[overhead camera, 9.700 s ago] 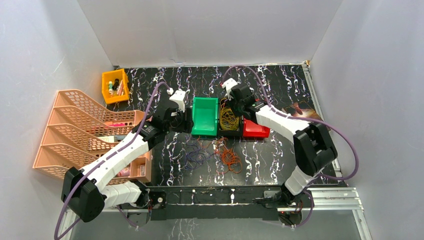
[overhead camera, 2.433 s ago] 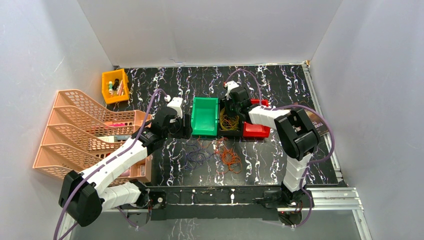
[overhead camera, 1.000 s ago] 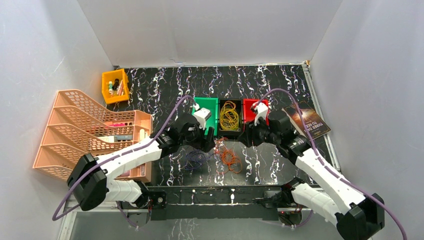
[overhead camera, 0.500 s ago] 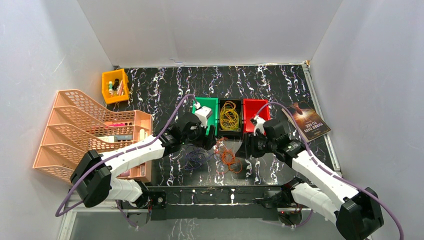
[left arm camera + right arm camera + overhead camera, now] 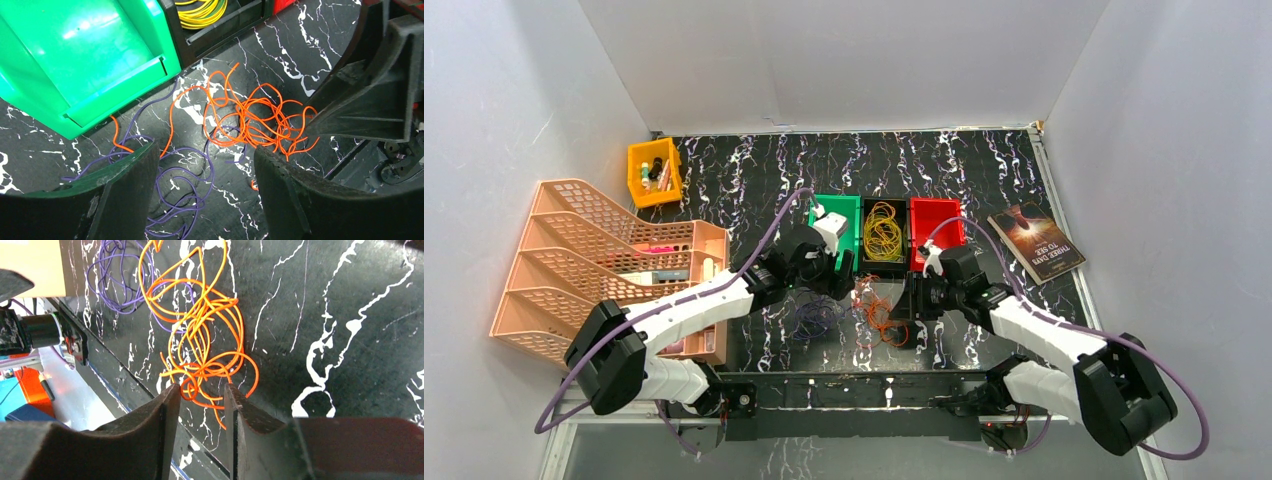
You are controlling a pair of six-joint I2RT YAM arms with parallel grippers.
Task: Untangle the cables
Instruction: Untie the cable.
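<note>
- The left arm is being stretched low across the black white-veined marbled table from the near left corner, with its left gripper being pointed down just in front of the glossy green plastic bin
- The left gripper's jaws are being held wide apart, with nothing between them; its dark fingers are being poised above the loose loops of thin purple wire cable
- The right arm is being folded low, elbow out to the right, and the right gripper is being aimed leftwards at the tangle of thin orange wire cables
- The right gripper's jaws are being held only a narrow gap apart; orange loops are being straddled at its fingertips, but no strand is being clamped
- The orange tangle is being left on the table between the two grippers, with the purple cable just beside it and partly threaded through it
- A bunch of thin yellow wire cables is being contained in the open black plastic bin beside the green bin
</note>
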